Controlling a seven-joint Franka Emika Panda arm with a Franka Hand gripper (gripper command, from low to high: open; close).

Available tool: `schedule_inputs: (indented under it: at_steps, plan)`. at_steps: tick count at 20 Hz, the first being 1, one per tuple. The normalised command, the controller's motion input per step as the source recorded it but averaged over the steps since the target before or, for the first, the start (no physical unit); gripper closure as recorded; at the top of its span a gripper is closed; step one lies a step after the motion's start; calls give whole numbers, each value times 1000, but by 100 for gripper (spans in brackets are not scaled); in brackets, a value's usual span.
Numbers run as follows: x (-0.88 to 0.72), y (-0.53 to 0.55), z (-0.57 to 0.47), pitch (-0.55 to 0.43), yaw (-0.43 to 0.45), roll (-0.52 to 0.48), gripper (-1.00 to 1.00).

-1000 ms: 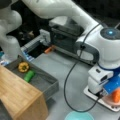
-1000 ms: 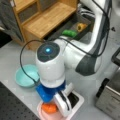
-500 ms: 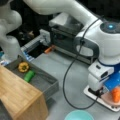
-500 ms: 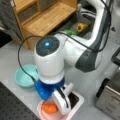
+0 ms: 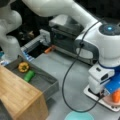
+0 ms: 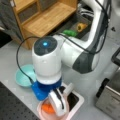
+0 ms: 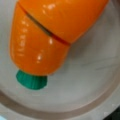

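We begin with the grey worktop (image 5: 62,72), where the wooden shelf unit (image 6: 47,17) stands beside a dark tray (image 5: 47,80) holding a yellow pepper (image 5: 23,66) and a green vegetable (image 5: 29,75); a metal appliance (image 5: 67,42) sits toward a front view's top. The white arm (image 6: 75,55) bends down over a white board (image 6: 77,103) near a front view's bottom, with a teal bowl (image 6: 23,75) just beside it.

On that board rests a pink plate (image 6: 43,113), and on the plate lies the toy carrot (image 7: 50,35), orange with a green stub and a slit across its body. The pincer (image 6: 58,103) hangs directly above it, very near. We cannot tell whether its fingers stand apart or together, since the wrist view shows only carrot and plate (image 7: 82,82), and the front views hide the tips behind the pincer's body.

To do this well, we judge that we should come straight down, centred on the thick part of the carrot, with the fingers across its width rather than along it. The glossy skin may slip, so a firm, level grip matters, and the plate rim should stay clear of the fingers.
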Motion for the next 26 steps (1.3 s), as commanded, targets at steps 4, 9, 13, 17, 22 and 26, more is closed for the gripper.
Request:
schedule_inputs:
  at_steps: [4,9,13,17,22,26]
  plan:
    - [639,77,117,182,-135,-157,-100]
    - [564,56,132,214,-101,-180,-100]
    - [462,78,138,242,-104,-198,-100]
    - [397,111,156,263,-108,-210,-100]
    - [371,135,158,270,-112,-217,-100]
    - [346,159,114,255,-121,-225,-100]
